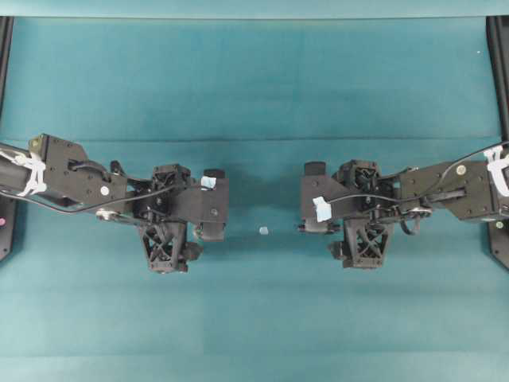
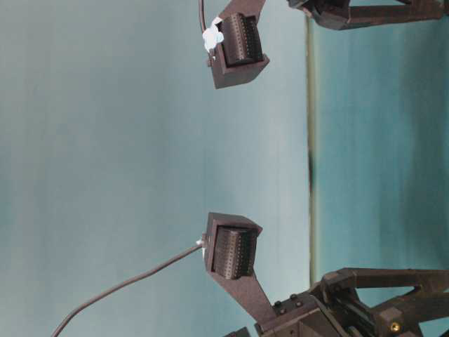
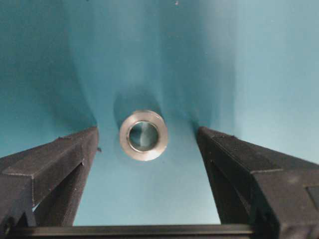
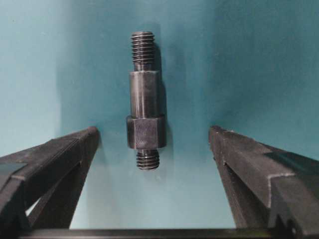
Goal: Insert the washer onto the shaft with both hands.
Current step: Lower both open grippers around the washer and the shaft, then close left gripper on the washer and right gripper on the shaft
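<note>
Silvery washer (image 3: 143,135) flat — dark shaft (image 4: 144,102) lying.

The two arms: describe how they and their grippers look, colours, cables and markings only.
Both arms are matte black with boxy links. The left gripper and right gripper carry triangular lattice bracing beside them and each bears a scrap of pale blue tape. Thin black cables run along both arms, bound with white ties near the outer ends. In the wrist views the fingers are plain black and wedge-shaped.

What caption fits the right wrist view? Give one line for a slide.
Open right gripper straddles the dark stepped shaft lying on the teal table, fingers clear of it on both sides.
</note>
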Tool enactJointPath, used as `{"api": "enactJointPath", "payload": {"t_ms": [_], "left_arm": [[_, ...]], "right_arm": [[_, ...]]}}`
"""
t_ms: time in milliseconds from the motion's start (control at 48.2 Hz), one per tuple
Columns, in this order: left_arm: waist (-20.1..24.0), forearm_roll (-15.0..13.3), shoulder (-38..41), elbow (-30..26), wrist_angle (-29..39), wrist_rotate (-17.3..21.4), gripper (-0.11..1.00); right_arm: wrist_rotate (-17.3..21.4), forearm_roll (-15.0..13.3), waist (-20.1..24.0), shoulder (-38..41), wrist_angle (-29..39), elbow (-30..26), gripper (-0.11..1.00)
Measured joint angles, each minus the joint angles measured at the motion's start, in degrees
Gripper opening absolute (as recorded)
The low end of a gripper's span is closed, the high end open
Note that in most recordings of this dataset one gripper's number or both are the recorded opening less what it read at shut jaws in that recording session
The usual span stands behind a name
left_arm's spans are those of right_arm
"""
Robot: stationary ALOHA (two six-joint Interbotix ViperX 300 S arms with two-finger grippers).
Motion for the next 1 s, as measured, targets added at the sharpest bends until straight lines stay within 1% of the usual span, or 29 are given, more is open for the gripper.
{"api": "enactJointPath", "payload": {"t_ms": [457, 560, 623, 685, 789, 913, 934, 996], "left_arm": [[0.1, 0.0, 0.0, 0.0, 0.0, 0.0, 0.88], [0.0, 0.1, 0.0, 0.0, 0.1, -0.3, 0.86], [0.1, 0.0, 0.0, 0.0, 0.0, -0.6, 0.83], [0.1, 0.1, 0.0, 0.0, -0.1, -0.8, 0.75], [0.2, 0.0, 0.0, 0.0, -0.8, -1.1, 0.59], [0.2, 0.0, 0.0, 0.0, -2.1, -1.1, 0.39], [0.2, 0.1, 0.0, 0.0, -2.3, -1.1, 0.37], [0.2, 0.1, 0.0, 0.0, -2.5, -1.3, 0.37]], "right_arm": [[0.0, 0.0, 0.0, 0.1, -0.5, 0.0, 0.86], [0.0, 0.0, 0.0, 0.1, -0.4, 0.0, 0.82], [0.0, 0.0, 0.0, 0.1, -0.5, 0.0, 0.77], [0.1, 0.0, 0.0, 0.1, -0.5, 0.0, 0.69], [0.0, 0.0, 0.0, 0.1, -0.5, 0.0, 0.52], [0.0, 0.0, 0.1, 0.1, -0.5, 0.0, 0.35], [0.0, 0.0, 0.1, 0.1, -0.5, 0.0, 0.32], [0.0, 0.0, 0.1, 0.1, -0.5, 0.0, 0.25]]}}
